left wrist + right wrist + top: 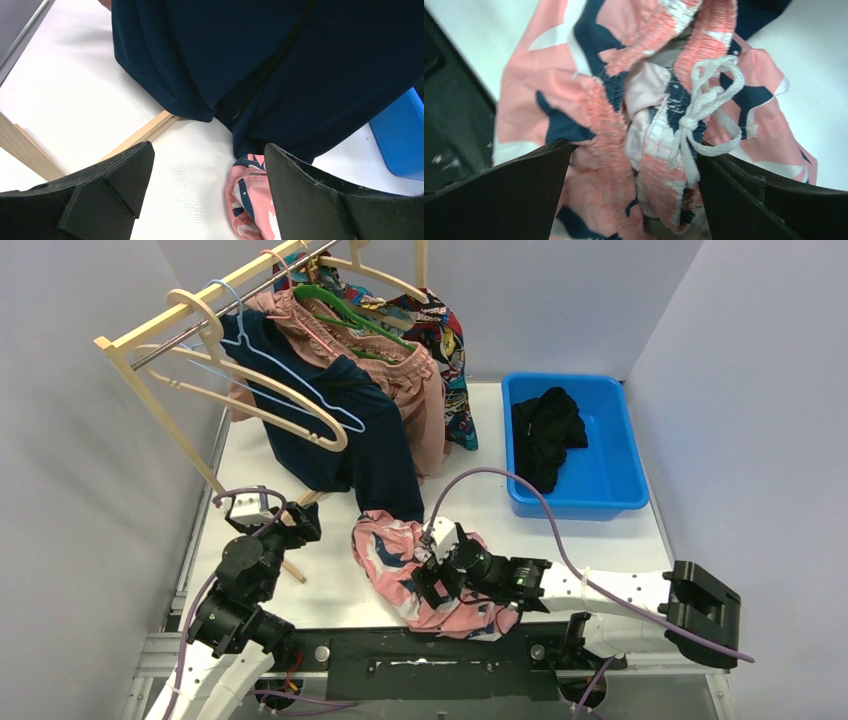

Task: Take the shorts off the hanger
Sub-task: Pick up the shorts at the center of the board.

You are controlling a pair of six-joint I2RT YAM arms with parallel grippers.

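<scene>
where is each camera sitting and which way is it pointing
Top external: above and behind the arm bases, looking down on the table, clothes rack and blue bin; both arms show.
Left wrist: low on the left arm, facing the hanging navy shorts; the open left gripper frames the bottom.
Right wrist: close over the pink printed shorts and their white drawstring; the open right gripper straddles them.
Shared: the pink printed shorts appear in all three views.

I can read no text, label, brand or number in any view; the print on the comic-style shorts (450, 350), toward 12 o'clock, is too small to make out.
</scene>
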